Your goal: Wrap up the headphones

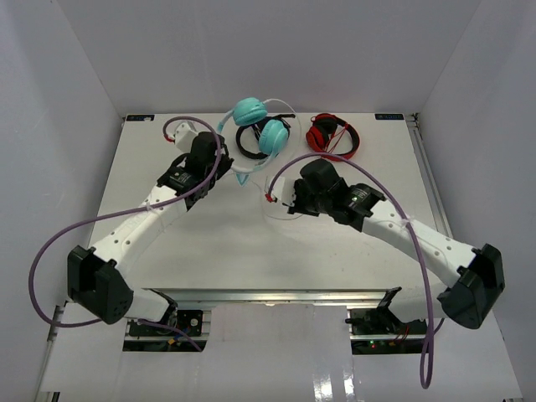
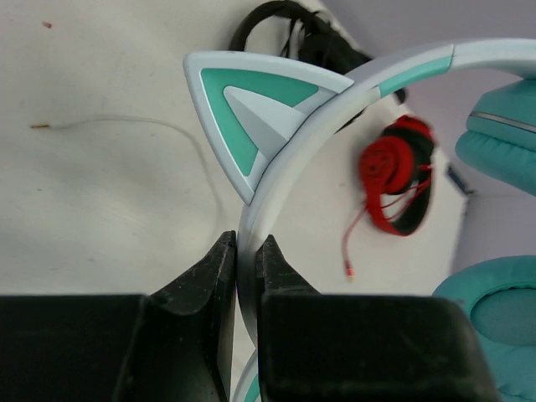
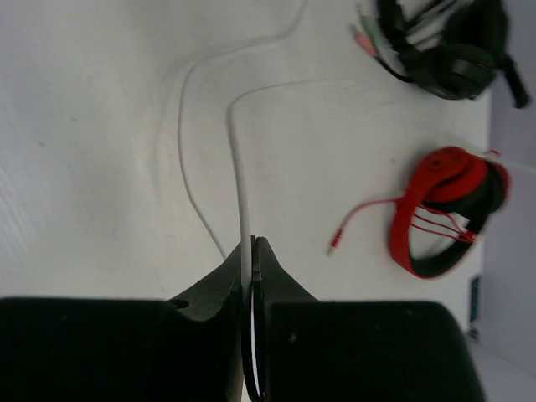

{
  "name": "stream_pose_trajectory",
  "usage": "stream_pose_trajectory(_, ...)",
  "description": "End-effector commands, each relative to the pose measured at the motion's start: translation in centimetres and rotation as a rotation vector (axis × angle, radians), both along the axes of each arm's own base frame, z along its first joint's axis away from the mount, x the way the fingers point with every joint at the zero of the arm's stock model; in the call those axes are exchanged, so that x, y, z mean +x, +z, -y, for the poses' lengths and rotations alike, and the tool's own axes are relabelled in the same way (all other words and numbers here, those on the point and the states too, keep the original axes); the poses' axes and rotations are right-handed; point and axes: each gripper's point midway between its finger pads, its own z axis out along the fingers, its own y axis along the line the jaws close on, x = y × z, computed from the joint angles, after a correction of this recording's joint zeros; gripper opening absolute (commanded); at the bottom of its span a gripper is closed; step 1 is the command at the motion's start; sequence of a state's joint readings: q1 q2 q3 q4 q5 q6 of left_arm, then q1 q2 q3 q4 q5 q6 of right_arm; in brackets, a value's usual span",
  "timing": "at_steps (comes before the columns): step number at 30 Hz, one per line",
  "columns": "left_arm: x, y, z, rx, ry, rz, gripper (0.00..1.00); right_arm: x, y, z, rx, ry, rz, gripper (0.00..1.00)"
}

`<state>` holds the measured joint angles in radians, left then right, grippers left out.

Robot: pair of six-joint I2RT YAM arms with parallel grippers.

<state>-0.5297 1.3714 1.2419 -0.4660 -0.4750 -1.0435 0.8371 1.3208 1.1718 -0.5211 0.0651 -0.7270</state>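
Note:
The teal headphones (image 1: pixel 260 124) with cat ears hang in the air over the back middle of the table, ear cups close together. My left gripper (image 1: pixel 224 161) is shut on their pale headband (image 2: pixel 289 163), just below one cat ear (image 2: pixel 251 109), with the teal ear cups (image 2: pixel 502 134) to the right in the left wrist view. My right gripper (image 1: pixel 280 198) is shut on the thin white cable (image 3: pixel 237 159), which runs up from the jaws and curves away right. A second loop of cable (image 3: pixel 186 151) lies on the table beside it.
Black headphones (image 1: pixel 249 144) lie under and behind the teal ones and show in the right wrist view (image 3: pixel 444 46). Red headphones (image 1: pixel 333 134) with a red cable (image 3: pixel 360 219) lie at the back right. White walls stand on three sides of the table.

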Motion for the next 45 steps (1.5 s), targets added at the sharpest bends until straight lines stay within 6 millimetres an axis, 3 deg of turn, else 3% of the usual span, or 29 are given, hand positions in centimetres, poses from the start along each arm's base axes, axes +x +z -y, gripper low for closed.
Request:
stream_pose_trajectory(1, 0.7, -1.6, 1.0, 0.176, -0.165, 0.014, 0.0, 1.9, 7.9, 4.4, -0.08, -0.077, 0.305, 0.08)
stream_pose_trajectory(4, -0.2, -5.0, 3.6, 0.203, -0.358, -0.059, 0.0, 1.3, 8.8, 3.8, -0.051, -0.029, 0.287, 0.08)
stream_pose_trajectory(7, -1.1, -6.7, 5.2, 0.195, -0.475, -0.097, 0.0, 0.2, 9.3, 2.5, 0.001, 0.041, 0.24, 0.08)
stream_pose_trajectory(10, -2.1, -6.9, 6.4, 0.188, -0.573, -0.076, 0.0, -0.6, 9.3, 1.4, 0.037, 0.101, 0.208, 0.08)
stream_pose_trajectory(13, -2.9, -5.5, 8.0, 0.163, -0.688, -0.001, 0.0, -0.6, 8.9, 0.9, 0.053, 0.131, 0.191, 0.08)
stream_pose_trajectory(16, -4.4, -4.7, 9.5, 0.167, -0.835, 0.055, 0.0, 0.4, 9.5, 1.2, 0.093, 0.108, 0.196, 0.08)
stream_pose_trajectory(21, -6.3, -4.0, 8.8, 0.23, -0.92, 0.125, 0.0, 2.5, 10.4, 3.4, 0.194, 0.055, 0.15, 0.08)
stream_pose_trajectory(29, -5.0, -4.0, 3.4, 0.494, -0.745, 0.113, 0.0, -2.7, 9.5, 3.0, 0.254, 0.256, -0.032, 0.08)
stream_pose_trajectory(32, -4.9, -3.9, 2.6, 0.539, -0.728, 0.11, 0.0, -3.1, 10.3, 3.0, 0.273, 0.259, -0.038, 0.08)
stream_pose_trajectory(34, -5.3, -4.1, 2.8, 0.543, -0.755, 0.119, 0.0, -2.5, 11.3, 3.0, 0.304, 0.228, 0.01, 0.08)
stream_pose_trajectory(37, -5.8, -3.8, 3.4, 0.524, -0.793, 0.151, 0.0, -1.3, 11.1, 3.0, 0.312, 0.176, 0.027, 0.08)
stream_pose_trajectory(45, -8.5, -2.4, 7.0, 0.396, -1.012, 0.245, 0.0, 0.3, 9.5, 1.0, 0.358, 0.149, -0.071, 0.08)
